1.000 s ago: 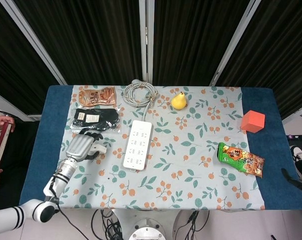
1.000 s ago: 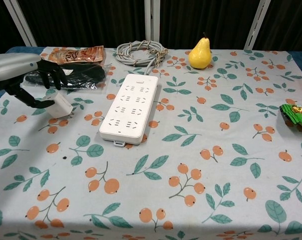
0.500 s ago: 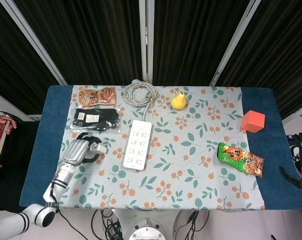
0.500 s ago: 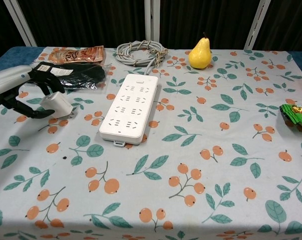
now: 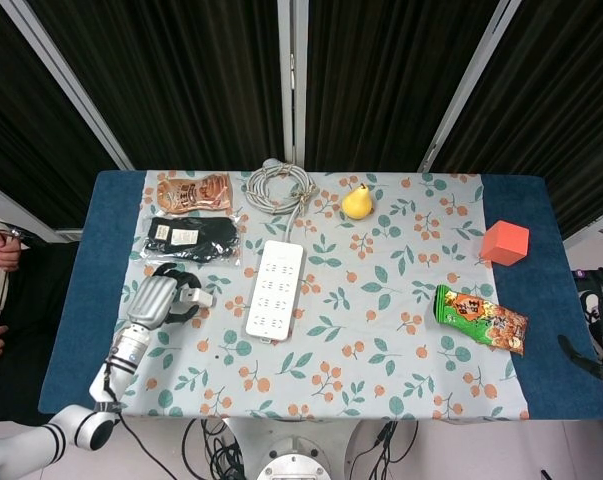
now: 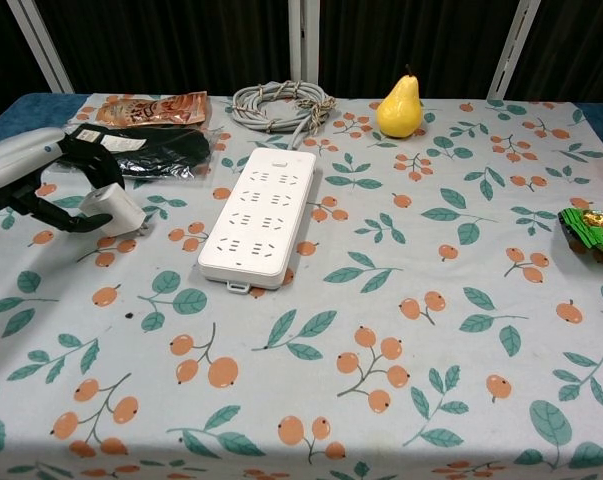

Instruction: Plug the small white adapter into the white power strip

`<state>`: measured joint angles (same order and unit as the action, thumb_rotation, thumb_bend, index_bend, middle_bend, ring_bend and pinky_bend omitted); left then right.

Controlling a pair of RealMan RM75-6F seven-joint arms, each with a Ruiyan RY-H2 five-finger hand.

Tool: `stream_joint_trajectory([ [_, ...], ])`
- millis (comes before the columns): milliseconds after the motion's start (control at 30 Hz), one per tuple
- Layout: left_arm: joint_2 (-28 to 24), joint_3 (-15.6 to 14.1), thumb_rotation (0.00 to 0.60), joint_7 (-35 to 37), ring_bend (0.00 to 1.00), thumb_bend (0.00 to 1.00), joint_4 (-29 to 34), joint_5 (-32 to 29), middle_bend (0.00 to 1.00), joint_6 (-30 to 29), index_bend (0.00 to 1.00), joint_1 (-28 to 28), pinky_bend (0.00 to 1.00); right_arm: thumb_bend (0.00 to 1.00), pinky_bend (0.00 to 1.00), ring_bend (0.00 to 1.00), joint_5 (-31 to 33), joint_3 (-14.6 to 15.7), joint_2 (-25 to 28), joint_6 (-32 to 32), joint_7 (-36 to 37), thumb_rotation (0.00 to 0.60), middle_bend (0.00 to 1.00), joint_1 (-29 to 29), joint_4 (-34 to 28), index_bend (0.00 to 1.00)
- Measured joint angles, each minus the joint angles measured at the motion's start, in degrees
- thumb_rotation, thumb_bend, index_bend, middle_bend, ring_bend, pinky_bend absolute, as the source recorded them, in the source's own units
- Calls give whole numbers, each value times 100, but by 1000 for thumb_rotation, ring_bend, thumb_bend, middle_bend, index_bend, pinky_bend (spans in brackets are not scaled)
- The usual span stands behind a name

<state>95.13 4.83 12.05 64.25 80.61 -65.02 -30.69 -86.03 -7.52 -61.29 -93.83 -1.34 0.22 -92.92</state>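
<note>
Gripping the small white adapter (image 6: 112, 208) between dark fingers (image 6: 81, 146), the left hand (image 6: 43, 180) is holding it just above the floral tablecloth (image 6: 401, 300), left of the white power strip (image 6: 260, 214). Right hand's state: cannot tell.

Long white power strip (image 6: 258, 217) of smooth plastic with a faint sheen; small white adapter block (image 6: 113, 208) of the same smooth plastic. Left hand (image 6: 41, 178): pale silvery shell, apparently semi-gloss plastic or painted metal, with matt black fingers (image 6: 103, 157). Floral-printed tablecloth (image 6: 401, 300) of matt woven cloth over a blue matt table cover (image 5: 89, 290). Coiled grey cable (image 6: 281, 104) in dull rubbery sheathing. Yellow pear (image 6: 399, 107) smooth, softly glossy. Green snack packet (image 5: 481, 318) and orange snack packet (image 5: 193, 191) of shiny crinkled film. Orange cube (image 5: 505, 242) matt.
</note>
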Motion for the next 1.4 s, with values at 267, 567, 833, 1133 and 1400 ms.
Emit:
stream_joint_trajectory([
  [267, 65, 93, 600, 169, 541, 437, -257, 255, 664, -114, 640, -168, 607, 115, 0, 0, -5, 23, -29, -28, 45, 600, 79, -31, 23, 0],
  [567, -655, 312, 600, -249, 564, 465, 561, 543, 673, 440, 642, -903, 684, 115, 0, 0, -60, 35, -66, -26, 69, 600, 79, -15, 57, 0],
  [833, -868, 685, 600, -772, 579, 483, 866, 353, 680, 1617, 643, -1878, 700, 116, 0, 0, -46, 44, -93, 42, 49, 600, 79, 15, 54, 0],
  [1133, -457, 945, 600, -1052, 581, 485, 221, -67, 695, 2394, 652, -2689, 700, 115, 0, 0, 7, 40, -67, 37, -2, 600, 79, -8, -14, 0],
  [1400, -229, 920, 600, -1204, 581, 485, -126, -281, 698, 2631, 657, -2967, 700, 115, 0, 0, 62, 45, -85, 26, 77, 600, 79, -48, 55, 0],
])
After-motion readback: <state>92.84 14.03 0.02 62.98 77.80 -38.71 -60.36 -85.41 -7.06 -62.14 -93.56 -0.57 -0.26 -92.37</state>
